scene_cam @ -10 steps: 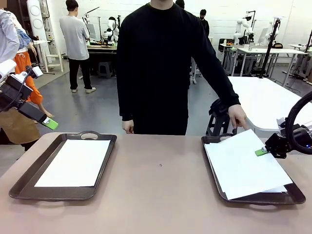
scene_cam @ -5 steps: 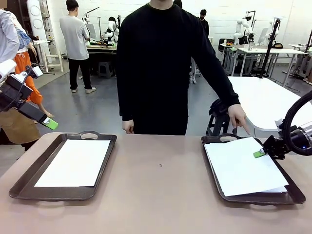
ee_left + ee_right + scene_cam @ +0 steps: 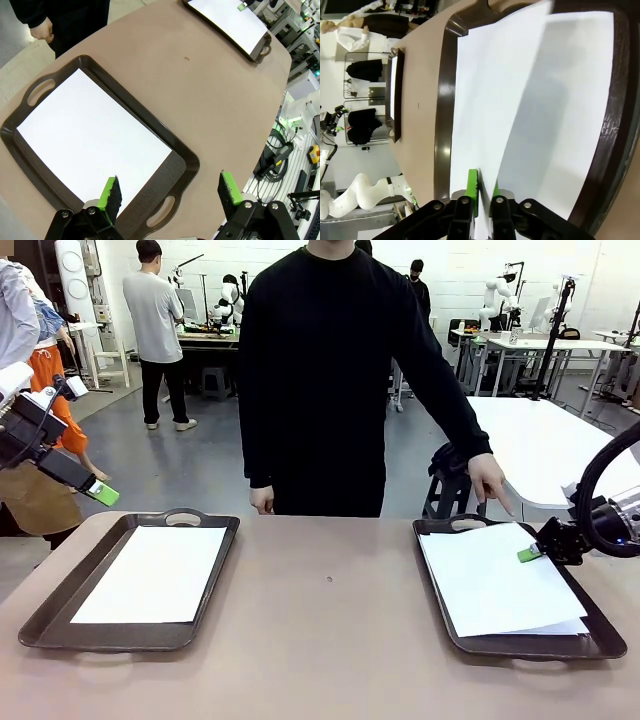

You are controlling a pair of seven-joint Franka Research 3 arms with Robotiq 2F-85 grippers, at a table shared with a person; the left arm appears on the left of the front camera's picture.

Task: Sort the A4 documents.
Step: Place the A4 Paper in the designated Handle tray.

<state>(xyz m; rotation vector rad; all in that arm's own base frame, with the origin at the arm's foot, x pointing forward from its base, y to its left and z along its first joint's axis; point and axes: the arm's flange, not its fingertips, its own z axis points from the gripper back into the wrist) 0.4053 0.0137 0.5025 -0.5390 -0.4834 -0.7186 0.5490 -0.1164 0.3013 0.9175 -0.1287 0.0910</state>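
A brown table (image 3: 330, 640) runs across the front of a busy workshop, with a person in black (image 3: 330, 380) standing at its far edge. Taking that person as the landmark, one dark tray (image 3: 60, 615) lies to their front on the robot's left, holding a single A4 sheet (image 3: 152, 573) squarely inside its rim. A second tray (image 3: 610, 625) lies on the robot's right, holding a stack of A4 documents (image 3: 500, 580).

The front view shows the person's hand (image 3: 490, 483) hanging just above the far handle of the right-side tray. The right wrist view shows instead that the top sheet (image 3: 495, 100) is skewed over the one beneath, and that the right gripper (image 3: 482, 192) has its green pads (image 3: 472, 192) a narrow slit apart at the sheet's edge; whether they still pinch it I cannot tell. The left wrist view shows the left gripper (image 3: 170, 192) with fingers spread wide, poised above the near handle of its tray.

Against a second ago, the top sheet has dropped from a lifted, tilted pose to lie nearly flat, and the right gripper has sunk slightly and shifted inward over the tray.

Between the two trays the tabletop is bare and open.
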